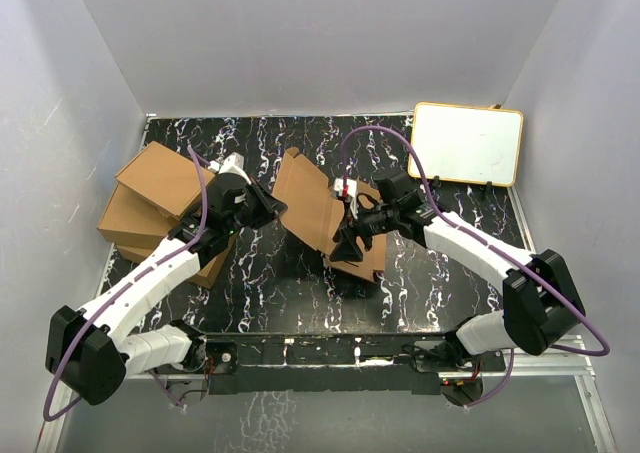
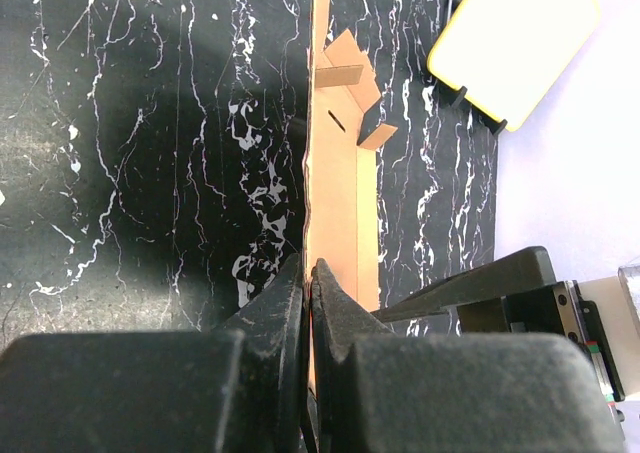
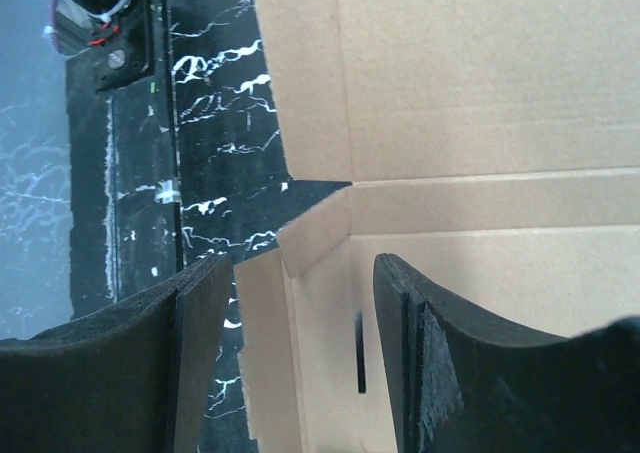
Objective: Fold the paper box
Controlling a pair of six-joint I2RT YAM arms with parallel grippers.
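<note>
The paper box (image 1: 335, 228) lies mid-table, a brown cardboard mailer with its lid panel (image 1: 300, 191) tilted up on the left side. My left gripper (image 1: 272, 210) is shut on the lid panel's thin edge; in the left wrist view the fingertips (image 2: 322, 278) pinch that edge, and the panel (image 2: 340, 183) runs away from them. My right gripper (image 1: 352, 241) is open over the box's near corner. In the right wrist view it (image 3: 300, 265) straddles a side wall (image 3: 265, 363) and a small tuck flap (image 3: 315, 231), with gaps on both sides.
Piled ready-made brown boxes (image 1: 150, 205) sit at the left, close beside my left arm. A white board with a yellow rim (image 1: 467, 143) stands at the back right, also seen as the board (image 2: 515, 43) in the left wrist view. Grey walls enclose the black marbled table (image 1: 290, 293).
</note>
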